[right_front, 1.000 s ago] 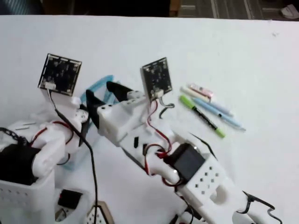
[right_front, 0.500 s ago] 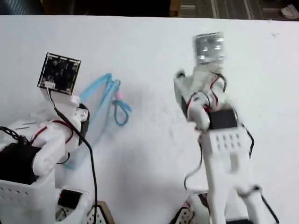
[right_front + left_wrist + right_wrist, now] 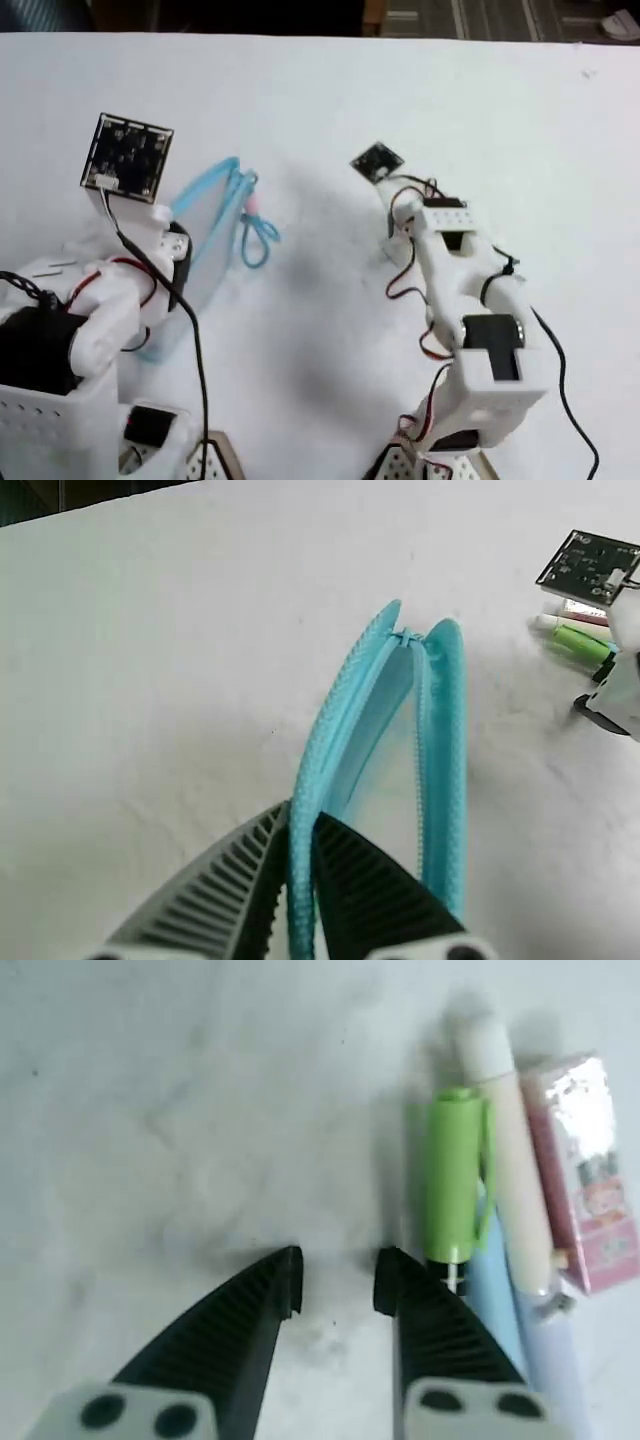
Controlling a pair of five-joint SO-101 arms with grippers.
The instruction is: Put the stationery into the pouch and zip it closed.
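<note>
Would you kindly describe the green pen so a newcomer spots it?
On the white table, look beside the open right gripper. The green pen lies nearest it, the only bright green piece, next to a cream pen and pink eraser.

White bench (image 3: 330, 90), evenly lit; beyond its far edge, dark shadow and a strip of planked floor (image 3: 500, 18).
</note>
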